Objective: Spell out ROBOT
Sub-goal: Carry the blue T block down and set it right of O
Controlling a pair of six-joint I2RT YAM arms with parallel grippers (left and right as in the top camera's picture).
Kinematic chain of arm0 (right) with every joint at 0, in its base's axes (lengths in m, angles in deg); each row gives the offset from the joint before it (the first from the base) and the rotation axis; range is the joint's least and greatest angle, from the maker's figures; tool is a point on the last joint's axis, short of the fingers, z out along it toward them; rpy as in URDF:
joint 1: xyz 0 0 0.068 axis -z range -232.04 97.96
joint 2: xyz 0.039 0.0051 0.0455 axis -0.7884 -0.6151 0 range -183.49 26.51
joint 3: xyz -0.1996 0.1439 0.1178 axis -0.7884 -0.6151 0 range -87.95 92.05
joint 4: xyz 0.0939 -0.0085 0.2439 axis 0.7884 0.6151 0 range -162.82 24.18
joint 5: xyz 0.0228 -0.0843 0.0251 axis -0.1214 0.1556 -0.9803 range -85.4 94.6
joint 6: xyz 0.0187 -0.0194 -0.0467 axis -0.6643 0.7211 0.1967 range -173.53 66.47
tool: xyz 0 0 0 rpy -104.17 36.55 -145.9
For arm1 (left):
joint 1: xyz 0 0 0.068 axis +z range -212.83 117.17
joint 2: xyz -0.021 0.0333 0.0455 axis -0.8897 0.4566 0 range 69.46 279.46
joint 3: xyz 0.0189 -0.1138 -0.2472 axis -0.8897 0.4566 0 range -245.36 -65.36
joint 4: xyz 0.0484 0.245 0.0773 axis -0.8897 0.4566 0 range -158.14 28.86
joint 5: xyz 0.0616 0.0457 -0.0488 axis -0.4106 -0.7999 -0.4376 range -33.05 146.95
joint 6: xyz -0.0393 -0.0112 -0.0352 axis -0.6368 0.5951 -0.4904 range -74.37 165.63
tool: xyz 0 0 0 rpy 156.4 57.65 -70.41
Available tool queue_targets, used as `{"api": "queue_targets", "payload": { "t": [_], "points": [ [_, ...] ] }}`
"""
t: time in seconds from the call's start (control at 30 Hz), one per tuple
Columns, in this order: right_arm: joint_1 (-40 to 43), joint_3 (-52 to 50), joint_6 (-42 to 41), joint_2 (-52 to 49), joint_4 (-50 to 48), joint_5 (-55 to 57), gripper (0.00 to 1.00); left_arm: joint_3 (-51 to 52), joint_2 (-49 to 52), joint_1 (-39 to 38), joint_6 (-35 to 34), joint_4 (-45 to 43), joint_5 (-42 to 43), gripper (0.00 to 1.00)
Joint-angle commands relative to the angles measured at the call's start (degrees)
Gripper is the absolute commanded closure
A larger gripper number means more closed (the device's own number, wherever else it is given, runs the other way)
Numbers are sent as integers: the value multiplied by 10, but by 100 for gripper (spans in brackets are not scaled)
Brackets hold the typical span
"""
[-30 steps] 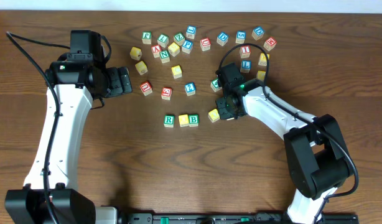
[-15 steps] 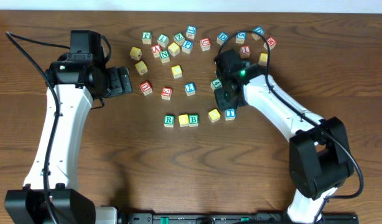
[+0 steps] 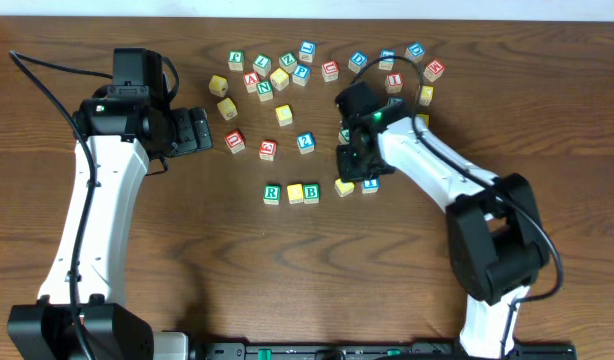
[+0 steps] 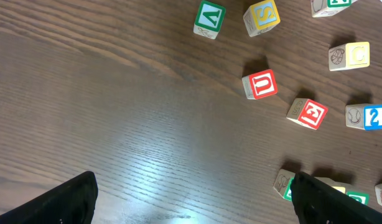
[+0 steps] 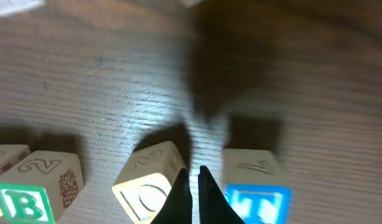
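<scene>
A row lies mid-table: green-edged R cube [image 3: 272,193], a yellow cube [image 3: 295,193] and green-edged B cube [image 3: 311,193] touching. Further right, apart from them, sit the yellow O cube [image 3: 344,187] and blue-edged T cube [image 3: 370,184]. My right gripper [image 3: 356,179] is shut and empty, its tips low in the gap between O cube [image 5: 147,186] and T cube [image 5: 256,190]; the B cube [image 5: 26,204] shows at the left. My left gripper [image 3: 202,130] hangs open and empty at the left, well away from the row. Its right finger [image 4: 331,199] partly hides the R cube [image 4: 284,185].
Several other letter cubes are scattered behind the row, among them a red U [image 4: 260,84], a red E [image 4: 308,114], a blue 2 [image 4: 367,116] and a green A [image 4: 208,18]. A cluster lies behind the right arm [image 3: 427,70].
The right gripper left the T cube on the table, drew back, then came down shut between the O and T cubes. The left arm has not moved.
</scene>
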Motion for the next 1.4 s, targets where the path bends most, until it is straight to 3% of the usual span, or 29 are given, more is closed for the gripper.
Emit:
{"api": "queue_targets", "payload": {
  "t": [0.0, 1.0, 1.37],
  "points": [
    [-6, 3, -18, -16, -2, -6, 99, -10, -3, 1, 8, 1, -5, 2],
    [-34, 3, -90, -16, 15, -91, 99, -10, -3, 1, 8, 1, -5, 2],
    [40, 76, -11, 12, 116, -91, 99, -10, -3, 1, 8, 1, -5, 2]
  ]
}}
